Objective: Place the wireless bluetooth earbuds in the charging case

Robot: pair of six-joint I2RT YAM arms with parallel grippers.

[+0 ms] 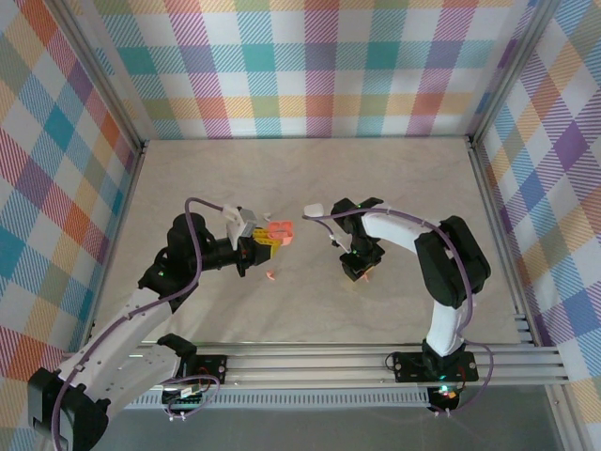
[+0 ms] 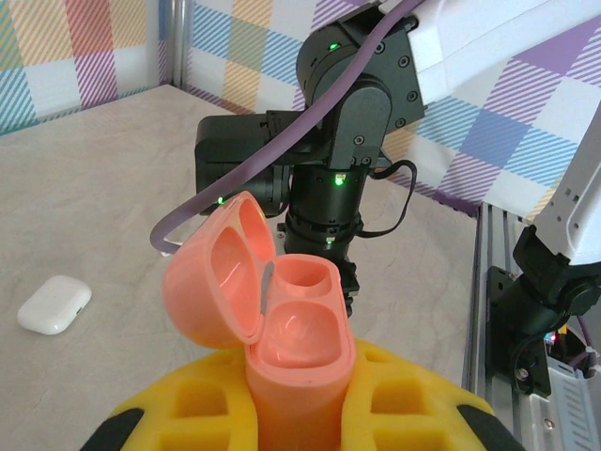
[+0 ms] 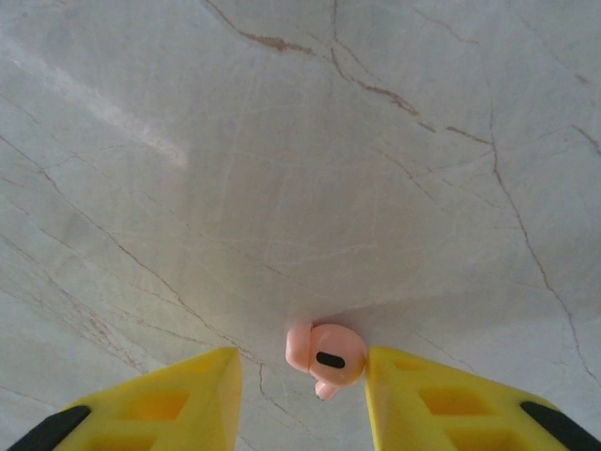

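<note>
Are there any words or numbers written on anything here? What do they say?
There are none. No words, numbers or signs can be read on the pink case, the white case, the pink earbud or the table.

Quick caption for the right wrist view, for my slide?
Right gripper straddles a salmon-pink earbud lying on the marble table, jaws not yet clamped.
</note>
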